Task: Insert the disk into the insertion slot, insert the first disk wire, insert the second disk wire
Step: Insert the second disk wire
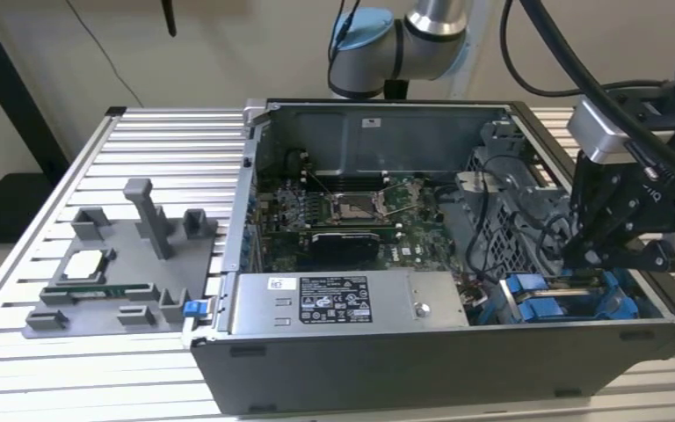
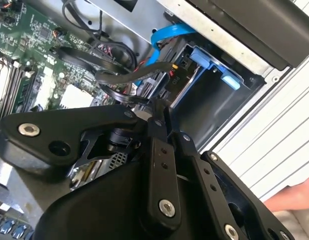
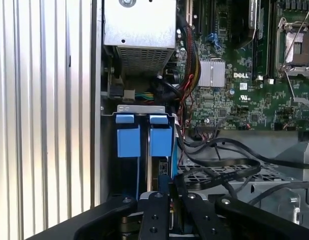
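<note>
Black two-fingered tool (image 3: 168, 200) closed over blue-fitted grey drive bay (image 3: 144, 150) | wire step likely | you need fine alignment.

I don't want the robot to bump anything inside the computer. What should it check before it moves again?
1. Computer case open on top: ok.
2. Gripper close to the insertion slot with the blue tabs: ok.
3. Disk pushed all the way into the slot: cannot tell.
4. Black wires out of the way: not ok; they loop right beside the gripper and might snag.
5. People away from the robot: not ok; a hand rests on the table just outside the case.
</note>
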`<action>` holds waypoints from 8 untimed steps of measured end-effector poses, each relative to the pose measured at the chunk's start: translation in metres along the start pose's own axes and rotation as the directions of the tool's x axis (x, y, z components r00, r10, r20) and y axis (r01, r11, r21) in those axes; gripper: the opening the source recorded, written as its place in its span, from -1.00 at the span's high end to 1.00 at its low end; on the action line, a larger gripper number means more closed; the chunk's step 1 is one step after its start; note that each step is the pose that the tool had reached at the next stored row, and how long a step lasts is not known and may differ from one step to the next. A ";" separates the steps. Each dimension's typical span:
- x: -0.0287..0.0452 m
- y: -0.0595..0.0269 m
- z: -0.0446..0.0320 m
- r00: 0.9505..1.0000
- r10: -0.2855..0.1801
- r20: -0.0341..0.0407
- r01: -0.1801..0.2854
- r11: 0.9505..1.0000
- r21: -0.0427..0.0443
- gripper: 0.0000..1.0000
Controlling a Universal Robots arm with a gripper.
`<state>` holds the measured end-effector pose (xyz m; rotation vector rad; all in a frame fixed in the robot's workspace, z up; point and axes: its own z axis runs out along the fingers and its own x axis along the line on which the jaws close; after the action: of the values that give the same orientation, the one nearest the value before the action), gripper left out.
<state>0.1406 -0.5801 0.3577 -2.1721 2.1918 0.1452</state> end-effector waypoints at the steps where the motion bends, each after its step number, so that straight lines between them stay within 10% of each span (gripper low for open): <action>1: 0.0001 -0.0002 0.0007 1.000 0.000 0.000 0.000 1.000 0.000 1.00; 8: 0.0006 -0.0013 0.0060 1.000 0.000 0.000 0.000 1.000 0.000 1.00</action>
<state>0.1418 -0.5801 0.3516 -2.1721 2.1918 0.1452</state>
